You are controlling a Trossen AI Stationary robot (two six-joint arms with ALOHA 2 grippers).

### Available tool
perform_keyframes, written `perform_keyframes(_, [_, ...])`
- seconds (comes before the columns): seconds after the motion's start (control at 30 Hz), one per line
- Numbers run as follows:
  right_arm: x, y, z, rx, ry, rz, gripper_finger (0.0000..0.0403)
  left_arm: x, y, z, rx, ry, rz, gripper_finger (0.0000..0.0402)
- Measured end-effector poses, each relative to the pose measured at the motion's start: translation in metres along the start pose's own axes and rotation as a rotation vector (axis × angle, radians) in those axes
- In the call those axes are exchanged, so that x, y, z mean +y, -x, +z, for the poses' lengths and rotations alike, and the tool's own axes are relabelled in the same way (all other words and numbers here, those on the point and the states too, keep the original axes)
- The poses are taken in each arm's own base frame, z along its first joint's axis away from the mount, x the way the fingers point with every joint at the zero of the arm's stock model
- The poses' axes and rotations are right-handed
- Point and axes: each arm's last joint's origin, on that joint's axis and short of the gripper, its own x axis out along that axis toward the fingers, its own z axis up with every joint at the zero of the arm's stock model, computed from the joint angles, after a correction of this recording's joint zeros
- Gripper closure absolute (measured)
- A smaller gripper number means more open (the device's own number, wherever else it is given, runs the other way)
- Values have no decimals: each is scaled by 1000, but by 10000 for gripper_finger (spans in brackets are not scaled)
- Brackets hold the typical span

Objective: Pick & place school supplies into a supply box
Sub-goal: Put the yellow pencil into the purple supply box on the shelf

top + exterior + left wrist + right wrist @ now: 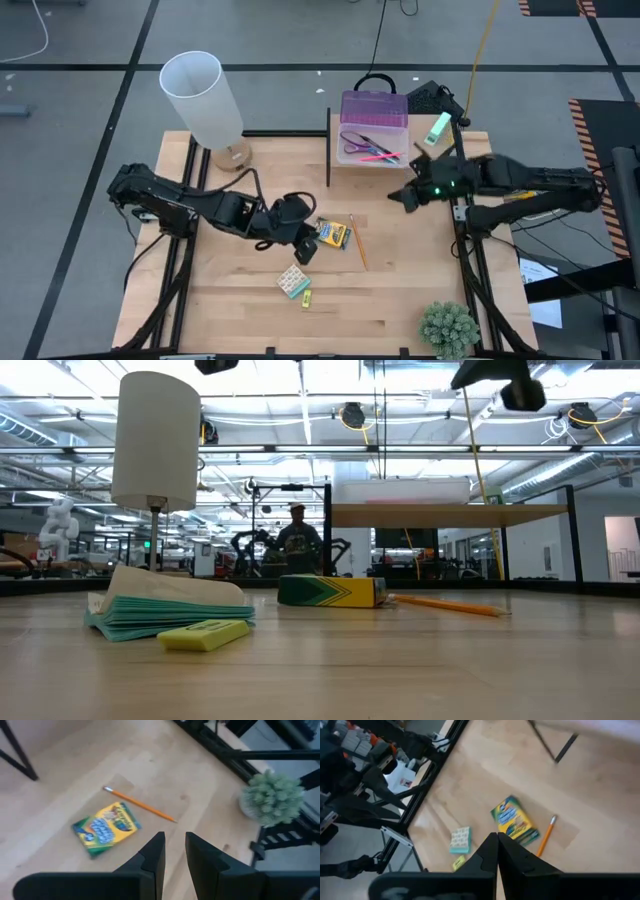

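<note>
You are hovering the left gripper (306,247), fingers parted and empty, just beside the crayon box (332,234) lying on the tabletop (400,290); lower squarely across its narrow sides before clenching.

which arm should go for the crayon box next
Left, probably. The left gripper hangs right beside the crayon box, fingers slightly apart and empty. The right gripper is shut, empty and farther away, nearer the supply box.
</note>
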Motion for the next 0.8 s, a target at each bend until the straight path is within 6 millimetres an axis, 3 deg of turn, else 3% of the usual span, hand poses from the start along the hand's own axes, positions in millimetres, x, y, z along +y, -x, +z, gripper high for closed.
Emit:
perform_keyframes(0.17, [16,-15,-28,43,-4,-38,403,-9,2,-10,-6,5,-35,325])
perform_keyframes(0.5, [33,-68,-81,201,2,-168,396,-21,9,-24,-39,-22,-33,325])
perform_keyframes(0.8, [35,-117,-107,263,35,-234,338,-30,16,-37,-73,-27,-29,325])
